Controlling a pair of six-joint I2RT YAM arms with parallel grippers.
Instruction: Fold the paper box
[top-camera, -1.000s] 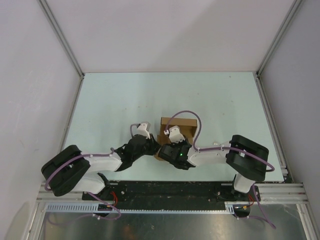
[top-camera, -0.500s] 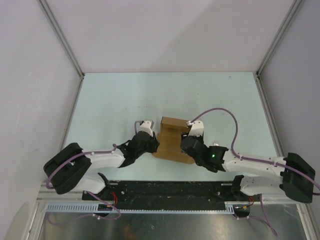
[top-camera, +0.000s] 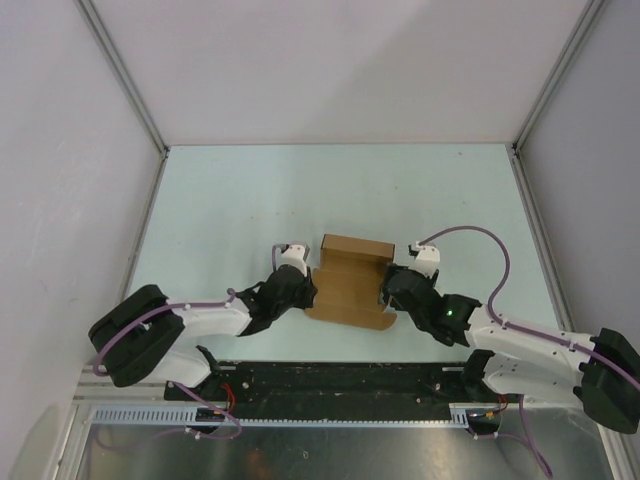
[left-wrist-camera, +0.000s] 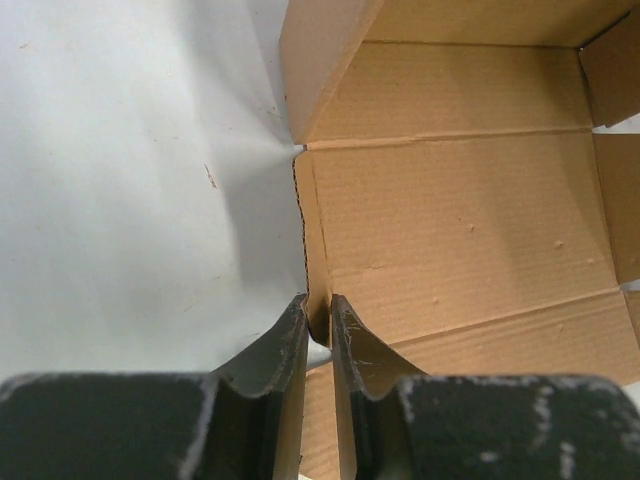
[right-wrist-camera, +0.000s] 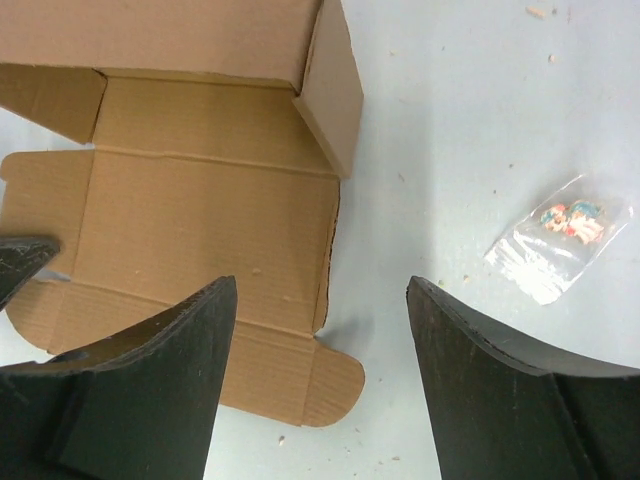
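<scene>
The paper box is a brown cardboard sheet lying partly folded in the middle of the table, its far wall standing up. My left gripper is shut on the sheet's raised left edge flap; the box fills the right of the left wrist view. My right gripper is open and empty, hovering over the box's right edge. In the right wrist view the box lies on the left, with its right edge between my fingers.
A small clear plastic bag with coloured bits lies on the pale green table right of the box. White walls and metal rails enclose the table.
My right arm has swung out from over the box to its right side, uncovering the sheet. The left gripper has stayed on the left edge.
</scene>
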